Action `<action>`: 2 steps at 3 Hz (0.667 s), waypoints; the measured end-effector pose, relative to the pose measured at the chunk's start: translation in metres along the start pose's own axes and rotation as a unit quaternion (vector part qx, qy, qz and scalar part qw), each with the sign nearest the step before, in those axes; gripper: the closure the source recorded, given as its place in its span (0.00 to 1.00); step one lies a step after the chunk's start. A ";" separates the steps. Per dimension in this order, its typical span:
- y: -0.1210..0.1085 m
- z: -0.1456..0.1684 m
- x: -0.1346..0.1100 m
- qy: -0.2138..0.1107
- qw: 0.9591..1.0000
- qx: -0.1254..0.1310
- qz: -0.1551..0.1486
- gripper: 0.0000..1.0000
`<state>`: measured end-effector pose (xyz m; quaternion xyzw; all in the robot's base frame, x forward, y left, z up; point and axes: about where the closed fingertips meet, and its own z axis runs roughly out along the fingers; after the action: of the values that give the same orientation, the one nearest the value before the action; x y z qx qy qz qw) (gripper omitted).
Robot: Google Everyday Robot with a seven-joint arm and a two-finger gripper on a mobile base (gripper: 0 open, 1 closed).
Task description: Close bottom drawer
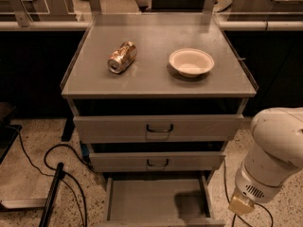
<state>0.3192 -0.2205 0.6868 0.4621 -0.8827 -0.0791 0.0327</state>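
The bottom drawer point(142, 200) of the grey cabinet is pulled out toward me. Its shallow grey tray is empty and carries a dark shadow on its right side. Its front runs along the lower edge of the view, and its handle is hidden. The middle drawer point(157, 161) and the top drawer point(158, 128) above it stick out only slightly. My white arm point(274, 155) comes in at the lower right. My gripper point(241, 205) shows only as a yellowish end piece low beside the drawer's right side, apart from it.
A crushed can point(122, 57) and a white bowl point(191, 62) lie on the cabinet top point(156, 82). Black cables point(57, 160) and a dark rod point(51, 197) lie on the speckled floor at left. Another cable point(226, 183) runs at right.
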 end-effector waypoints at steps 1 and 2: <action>0.003 0.012 0.001 -0.006 1.000 -0.019 0.001 1.00; 0.009 0.066 0.005 -0.005 0.998 -0.059 0.028 1.00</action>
<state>0.3003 -0.2126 0.6236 0.4341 -0.8893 -0.1322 0.0573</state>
